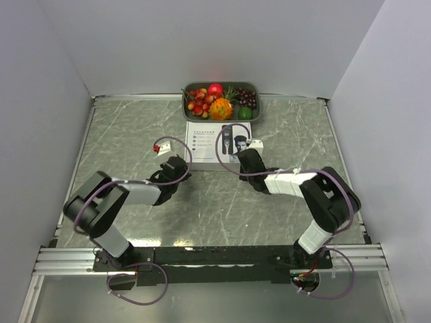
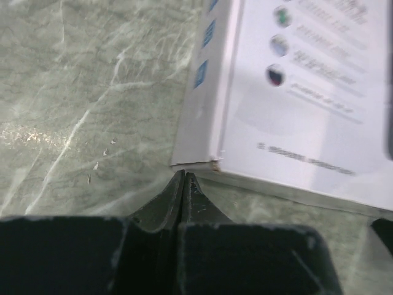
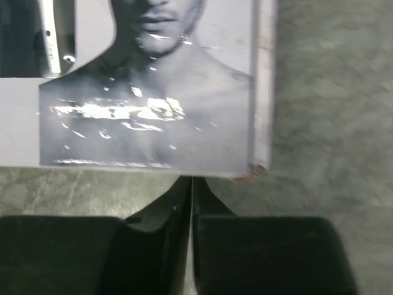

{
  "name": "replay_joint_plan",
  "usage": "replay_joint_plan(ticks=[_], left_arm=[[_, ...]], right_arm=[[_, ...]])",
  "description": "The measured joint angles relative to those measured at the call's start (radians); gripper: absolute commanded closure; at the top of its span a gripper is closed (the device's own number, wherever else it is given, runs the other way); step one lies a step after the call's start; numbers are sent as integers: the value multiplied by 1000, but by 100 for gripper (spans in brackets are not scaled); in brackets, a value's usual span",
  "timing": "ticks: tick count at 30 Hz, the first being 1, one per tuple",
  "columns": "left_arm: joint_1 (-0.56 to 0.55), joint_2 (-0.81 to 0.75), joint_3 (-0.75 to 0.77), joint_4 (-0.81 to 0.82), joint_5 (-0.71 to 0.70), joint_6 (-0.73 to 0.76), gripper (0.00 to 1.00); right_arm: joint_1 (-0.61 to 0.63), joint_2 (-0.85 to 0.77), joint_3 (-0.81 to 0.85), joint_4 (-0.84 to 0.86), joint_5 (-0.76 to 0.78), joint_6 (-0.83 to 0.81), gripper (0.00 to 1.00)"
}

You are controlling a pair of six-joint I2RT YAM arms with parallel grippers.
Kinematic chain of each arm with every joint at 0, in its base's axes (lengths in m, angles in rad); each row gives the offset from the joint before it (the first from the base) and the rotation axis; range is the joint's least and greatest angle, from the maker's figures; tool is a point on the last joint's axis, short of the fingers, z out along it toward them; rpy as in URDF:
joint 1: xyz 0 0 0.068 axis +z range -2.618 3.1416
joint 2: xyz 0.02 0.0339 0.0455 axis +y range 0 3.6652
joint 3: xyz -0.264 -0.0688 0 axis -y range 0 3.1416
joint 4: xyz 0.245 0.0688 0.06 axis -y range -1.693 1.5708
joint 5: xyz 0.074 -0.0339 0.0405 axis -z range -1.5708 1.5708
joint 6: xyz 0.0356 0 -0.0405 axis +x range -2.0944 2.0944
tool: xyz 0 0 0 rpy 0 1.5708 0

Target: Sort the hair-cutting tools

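Note:
No loose hair-cutting tools show in any view; only a printed clipper picture appears on the white cardboard box point(image 1: 202, 145). My left gripper point(image 1: 180, 167) is shut and empty, with its tips point(image 2: 184, 175) right at the box's near left corner point(image 2: 212, 163). My right gripper point(image 1: 244, 156) is shut and empty. Its tips point(image 3: 191, 181) meet the box's near edge close to the near right corner point(image 3: 255, 166). The box lies flat on the marble table, and I cannot see what is inside it.
A grey tray point(image 1: 232, 83) of colourful fruit stands just behind the box at the table's far edge. Walls close in the table on the left, right and back. Purple cables loop over both arms near the box.

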Motion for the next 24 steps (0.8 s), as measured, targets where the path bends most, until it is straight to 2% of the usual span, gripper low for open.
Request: replay_joint_plan(ticks=[1, 5, 8, 10, 11, 13, 16, 17, 18, 19, 24], left_arm=[[1, -26, -6, -5, 6, 0, 97], [0, -174, -58, -33, 28, -2, 79], [0, -283, -77, -85, 36, -3, 74], [0, -354, -77, -134, 39, -1, 68], [-1, -392, -77, -163, 39, 0, 58], [-2, -472, -77, -217, 39, 5, 46], [-2, -585, -77, -282, 39, 13, 33], [-2, -630, -76, -309, 38, 18, 17], [-2, -665, -73, -330, 38, 25, 6], [-2, -694, -71, -351, 37, 33, 1], [-2, -825, -43, -481, 35, 35, 1]], right_arm=[[6, -23, -16, -6, 11, -1, 77], [23, -190, -76, -71, 47, -8, 67], [31, -358, -93, -105, 63, -23, 56], [31, -463, -93, -133, 65, -33, 53], [31, -512, -93, -150, 65, -42, 48], [31, -595, -92, -189, 64, -58, 45], [31, -669, -80, -270, 63, -84, 29], [31, -684, -74, -300, 61, -92, 1], [31, -698, -68, -331, 60, -100, 0], [31, -713, -61, -356, 56, -103, 0], [31, -792, -27, -491, 47, -114, 0]])
